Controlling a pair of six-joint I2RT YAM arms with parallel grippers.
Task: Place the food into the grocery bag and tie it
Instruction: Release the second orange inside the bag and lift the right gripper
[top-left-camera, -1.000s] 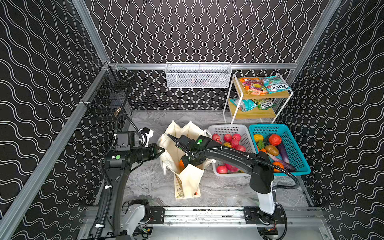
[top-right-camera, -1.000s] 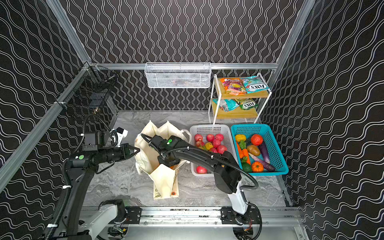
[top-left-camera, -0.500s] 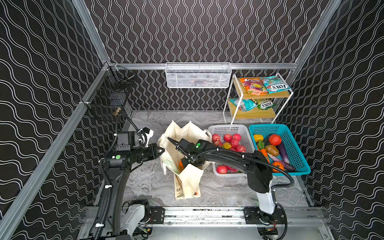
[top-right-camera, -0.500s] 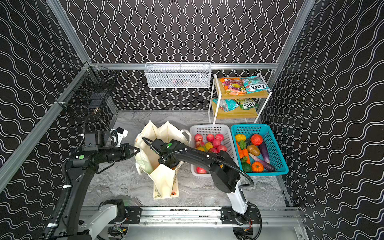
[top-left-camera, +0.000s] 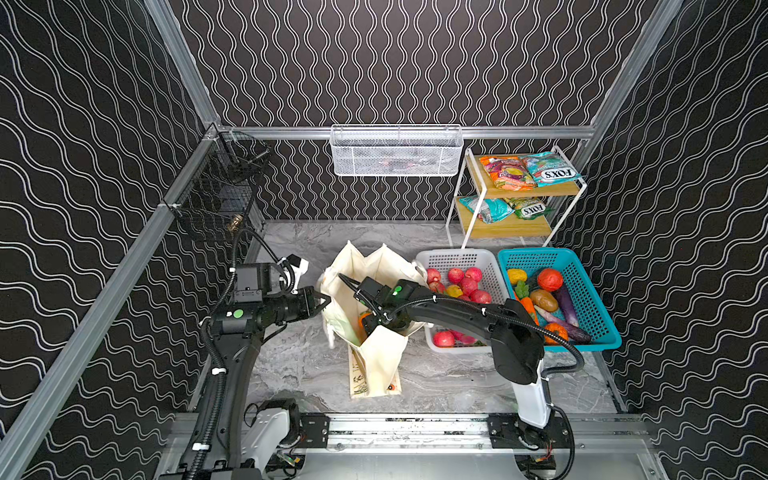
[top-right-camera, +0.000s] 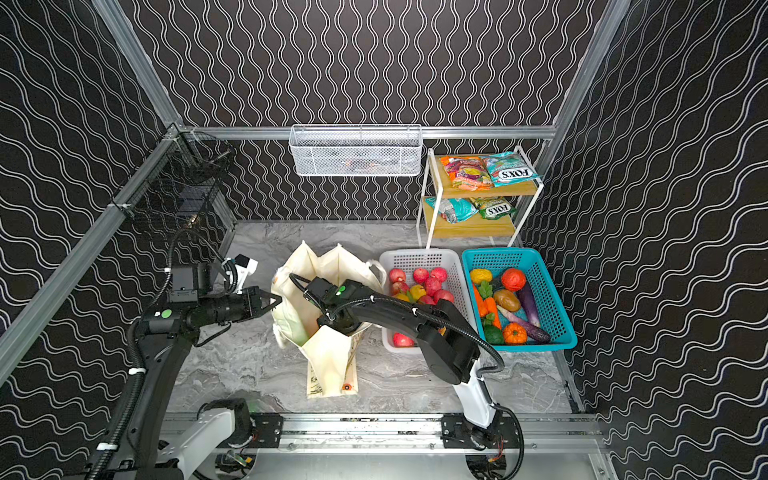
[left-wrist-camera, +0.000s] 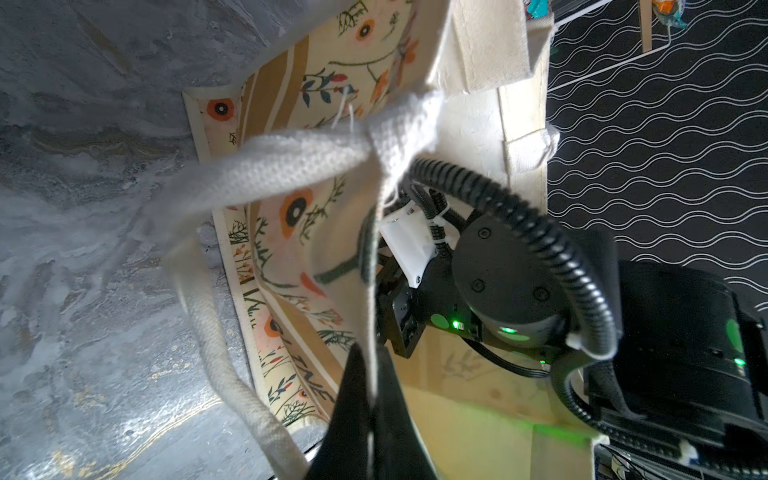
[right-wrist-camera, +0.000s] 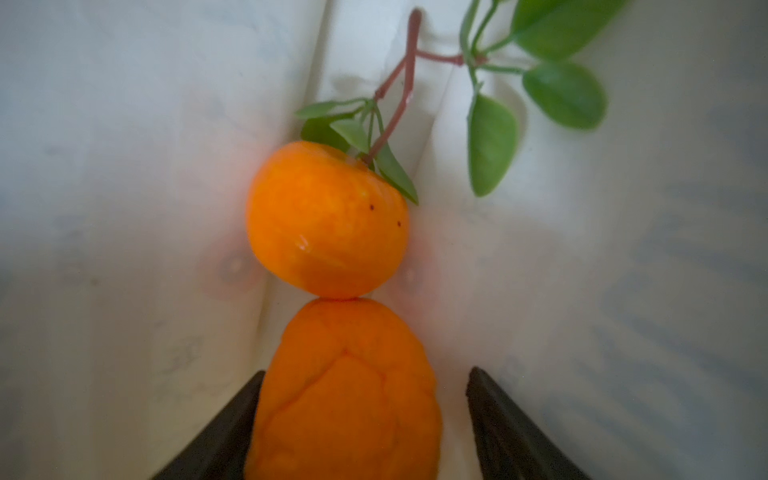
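Note:
The grocery bag (top-left-camera: 376, 266) (top-right-camera: 328, 266) stands open in the middle of the marble floor, and both top views show it. My left gripper (top-left-camera: 326, 300) (left-wrist-camera: 372, 365) is shut on the thin cloth rim of the bag's left side (left-wrist-camera: 469, 124), next to a thick handle (left-wrist-camera: 291, 166). My right gripper (right-wrist-camera: 365, 374) reaches down inside the bag and is open. A wrinkled orange (right-wrist-camera: 345, 395) lies between its fingers, touching one and clear of the other. A second orange (right-wrist-camera: 328, 220) with a leafy stem rests just beyond it. An orange (top-left-camera: 365, 318) shows in the bag's mouth.
A white basket (top-left-camera: 494, 266) of red fruit and a teal basket (top-left-camera: 582, 270) of vegetables stand right of the bag. Behind them a small shelf (top-left-camera: 523, 191) carries snack packets (top-left-camera: 548, 170). A white wire basket (top-left-camera: 395, 149) hangs on the back wall and a black one (top-left-camera: 220, 183) on the left.
My right gripper's jaws have spread wider around the orange inside the bag. The left gripper has kept its hold on the rim and has not moved.

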